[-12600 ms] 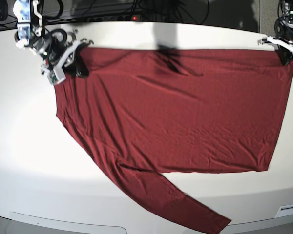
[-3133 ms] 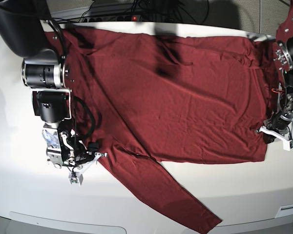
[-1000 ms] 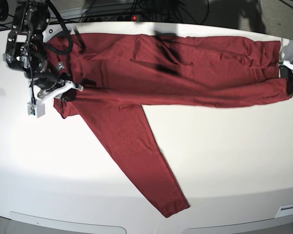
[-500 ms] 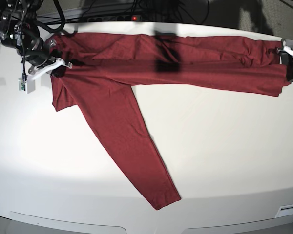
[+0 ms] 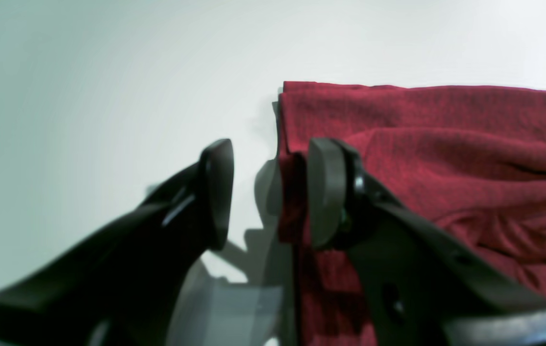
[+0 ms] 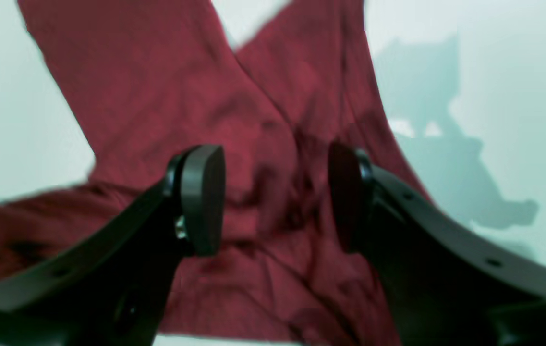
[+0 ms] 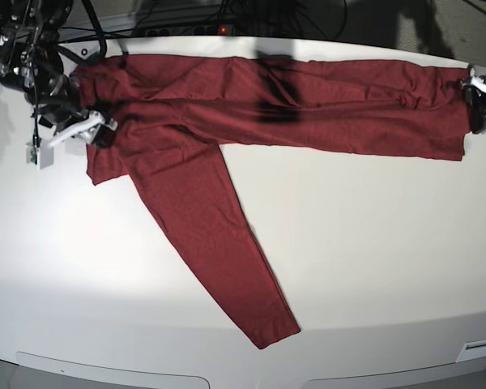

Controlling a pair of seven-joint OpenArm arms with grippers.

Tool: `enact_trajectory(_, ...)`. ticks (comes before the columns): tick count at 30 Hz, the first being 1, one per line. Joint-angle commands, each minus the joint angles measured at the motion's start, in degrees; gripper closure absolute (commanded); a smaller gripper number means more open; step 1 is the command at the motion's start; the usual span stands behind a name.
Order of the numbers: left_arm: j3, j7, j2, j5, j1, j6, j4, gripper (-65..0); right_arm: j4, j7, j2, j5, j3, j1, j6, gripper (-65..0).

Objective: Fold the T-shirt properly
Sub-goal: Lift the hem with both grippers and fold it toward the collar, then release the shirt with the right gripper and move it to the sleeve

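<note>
Left wrist view: the left gripper (image 5: pixel 263 192) has its smooth black jaws apart, one pad against the ribbed edge of the T-shirt (image 5: pixel 445 158).

Right wrist view: the right gripper (image 6: pixel 275 197) stands apart over wrinkly maroon knit.

Base view: the shirt lies folded into a long band on the white table (image 7: pixel 373 243), one sleeve slanting down.

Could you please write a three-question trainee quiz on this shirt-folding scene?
1. True or false: the T-shirt lies as a long band along the table's far edge.
2. One sleeve trails toward: A) the near edge, B) the far edge?
3. Are the jaws of the left gripper and right gripper apart or together?

Key: 1 true; 2 A; 3 apart, both.
</note>
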Motion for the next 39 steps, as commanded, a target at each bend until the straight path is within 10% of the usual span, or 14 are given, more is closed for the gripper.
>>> enact_trajectory(1, -0.7, -1.7, -1.2, -0.9, -0.5, -0.1, 1.0, -25.0, 1.2, 0.9, 0.7, 0.6, 0.0, 1.2, 0.3, -34.5)
enact_trajectory(14, -0.7, -1.5, -1.1, -1.0, -2.4, -0.1, 1.0, -25.0, -3.1, 1.2, -1.9, -8.6, -15.6, 18.0, 0.3, -34.5)
enact_trajectory(32, -0.7, -2.3, -1.1, -1.1, -2.4, -0.1, 1.0, -25.0, -50.8, 3.2, -5.4, -14.5, -18.9, 53.2, 0.3, -34.5)
enact_trajectory(39, -0.7, -3.3, -1.1, -1.1, -2.4, -0.1, 1.0, -25.0, -65.2, 9.3, -5.4, -27.4, -21.7, 60.6, 0.3, -34.4)
